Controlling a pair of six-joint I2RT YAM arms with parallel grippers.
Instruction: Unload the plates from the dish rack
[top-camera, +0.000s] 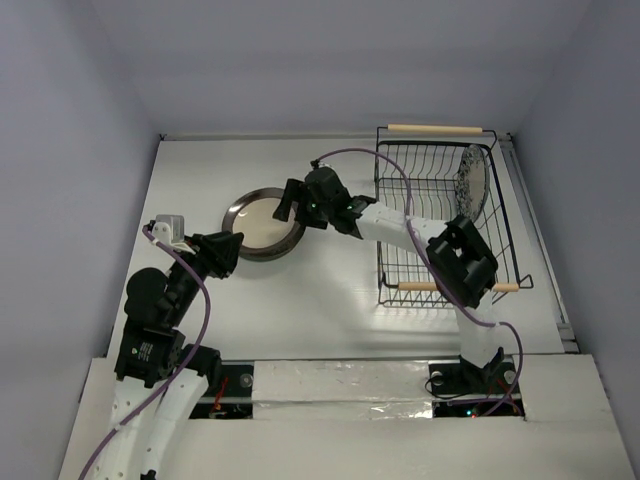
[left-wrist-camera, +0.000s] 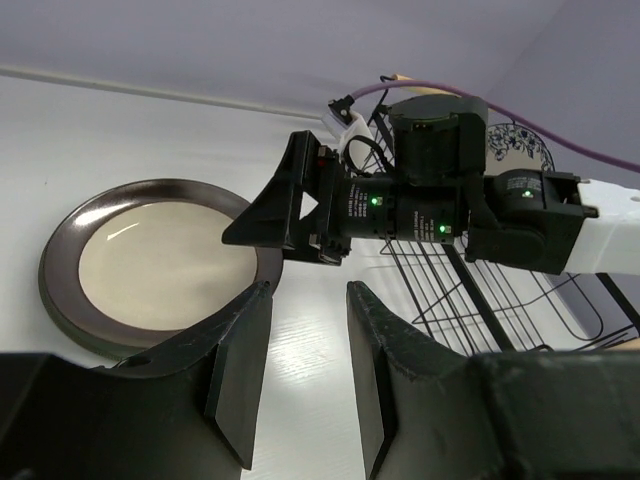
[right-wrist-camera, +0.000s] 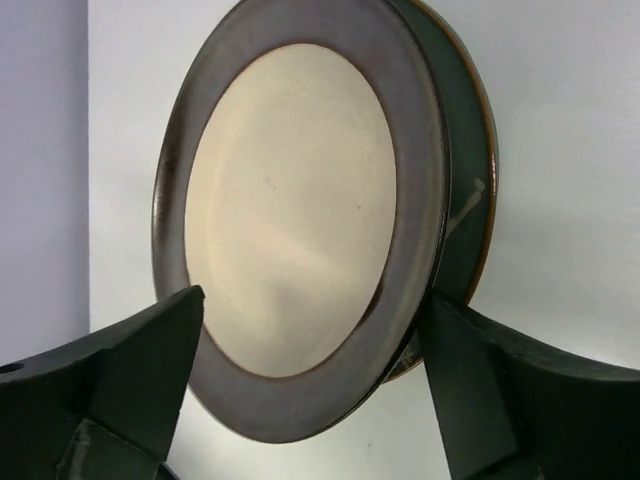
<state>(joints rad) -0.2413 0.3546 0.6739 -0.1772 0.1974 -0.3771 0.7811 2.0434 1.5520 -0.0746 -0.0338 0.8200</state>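
A dark-rimmed beige plate (top-camera: 262, 222) lies flat on the table left of the black wire dish rack (top-camera: 435, 128), on top of a darker plate (right-wrist-camera: 465, 140) with a brown edge. My right gripper (top-camera: 290, 200) is open at the stack's right edge; in the right wrist view (right-wrist-camera: 312, 300) its fingers stand wide on either side of the beige plate (right-wrist-camera: 290, 200). A white floral-rimmed plate (top-camera: 472, 180) stands upright in the rack's far right corner. My left gripper (top-camera: 232, 245) is open and empty by the stack's near-left edge (left-wrist-camera: 308, 290).
In the left wrist view the beige plate (left-wrist-camera: 150, 260) lies to the left, the right gripper (left-wrist-camera: 290, 205) hangs ahead, and the rack (left-wrist-camera: 450, 290) with the floral plate (left-wrist-camera: 515, 140) is to the right. Walls close in the table on three sides.
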